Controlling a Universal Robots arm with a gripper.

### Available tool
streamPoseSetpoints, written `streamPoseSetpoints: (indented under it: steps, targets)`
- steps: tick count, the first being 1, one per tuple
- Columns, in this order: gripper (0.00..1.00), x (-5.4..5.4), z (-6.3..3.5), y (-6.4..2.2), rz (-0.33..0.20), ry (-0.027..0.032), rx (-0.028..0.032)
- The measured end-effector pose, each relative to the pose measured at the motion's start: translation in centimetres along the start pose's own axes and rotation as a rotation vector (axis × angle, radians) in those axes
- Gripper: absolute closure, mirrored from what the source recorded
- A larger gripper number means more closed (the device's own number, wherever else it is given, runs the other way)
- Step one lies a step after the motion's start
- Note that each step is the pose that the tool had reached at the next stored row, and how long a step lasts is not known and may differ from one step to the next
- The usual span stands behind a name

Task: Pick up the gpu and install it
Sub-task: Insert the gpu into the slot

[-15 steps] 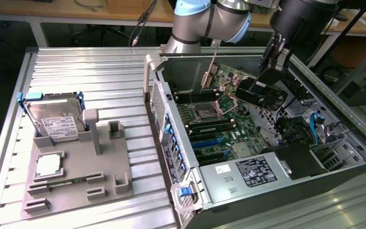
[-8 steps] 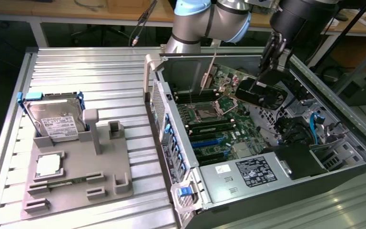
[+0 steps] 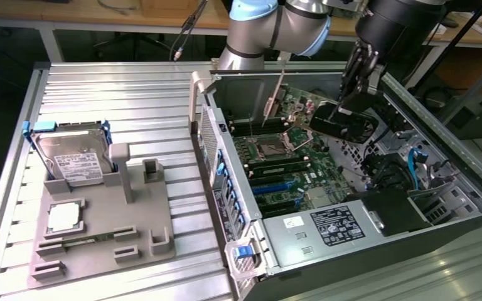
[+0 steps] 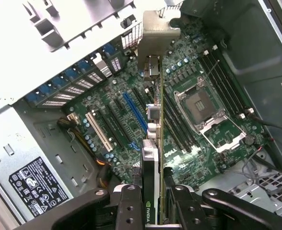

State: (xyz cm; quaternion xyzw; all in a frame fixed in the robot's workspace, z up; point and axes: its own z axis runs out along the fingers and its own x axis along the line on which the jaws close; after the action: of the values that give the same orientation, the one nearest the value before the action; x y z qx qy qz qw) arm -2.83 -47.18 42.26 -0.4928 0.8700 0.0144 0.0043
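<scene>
We grip the gpu (image 4: 150,158) edge-on: the gripper (image 4: 153,208) has its fingers drawn in narrowly and clamped on the card's two faces. Pick-up is complete. The card hangs above the open case (image 3: 211,135), above the far part of the motherboard (image 3: 287,166). It is not yet seated in a slot, so installation remains.

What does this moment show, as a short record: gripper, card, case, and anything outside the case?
gripper: the gripper is shut on the graphics card, above the computer case
graphics card: held edge-on over the motherboard, metal bracket at the end away from the gripper; it is not yet seated
hard drive: the hard drive stands in the grey holder, on the exterior view's left of the case
</scene>
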Motion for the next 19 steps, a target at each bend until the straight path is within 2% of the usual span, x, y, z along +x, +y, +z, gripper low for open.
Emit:
streamPoseSetpoints:
  steps: [19]
  targets:
    - [0.73,0.0,0.0,0.0,-0.141,0.0028,-0.0031]
